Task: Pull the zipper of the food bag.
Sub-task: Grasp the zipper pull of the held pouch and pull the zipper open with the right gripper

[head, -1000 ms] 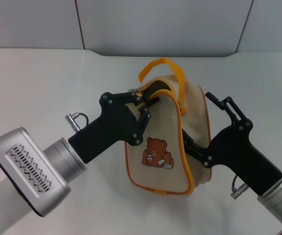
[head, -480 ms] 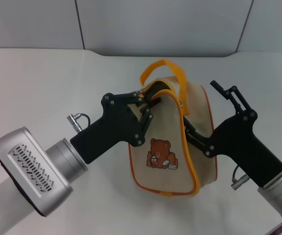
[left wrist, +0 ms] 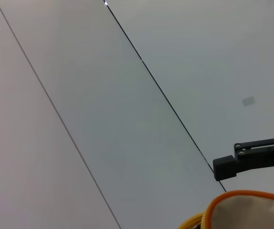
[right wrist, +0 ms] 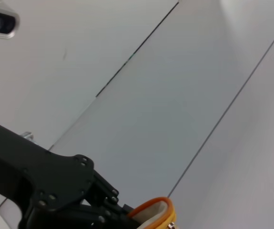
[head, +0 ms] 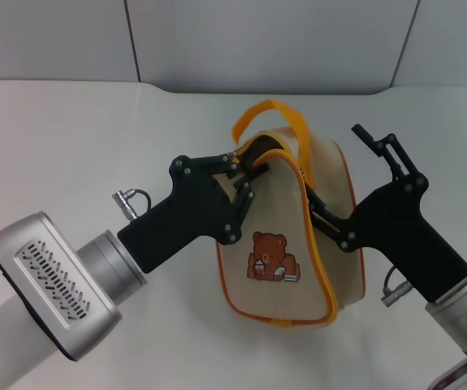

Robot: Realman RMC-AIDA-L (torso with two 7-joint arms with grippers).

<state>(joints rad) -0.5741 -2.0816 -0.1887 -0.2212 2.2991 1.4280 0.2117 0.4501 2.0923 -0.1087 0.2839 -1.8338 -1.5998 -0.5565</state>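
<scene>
Food bag [head: 298, 244] standing on white table [head: 62, 138], bear picture [head: 271, 257] facing the head camera, orange strap handle [head: 272, 115] arched over the top. Zip track along the upper orange-trimmed edge partly parted; dark gap visible near the top corner.

Left gripper [head: 248, 172] at that top corner, fingers closed, apparently pinching the zipper [head: 255, 169]; pull tab itself hidden behind the fingertips, so grip on it judged, not confirmed. Right gripper [head: 343, 195] bracing the bag from the far side: one finger [head: 321, 213] pressed along the front edge, the other [head: 383, 150] in open air right of the bag, jaws spread.

Step in hand, by judgement: setting up for the pull. Next move calls for steady travel along the track while the right side holds firm.

Open table on all sides; strap handle close above the left fingers, a possible snag.
</scene>
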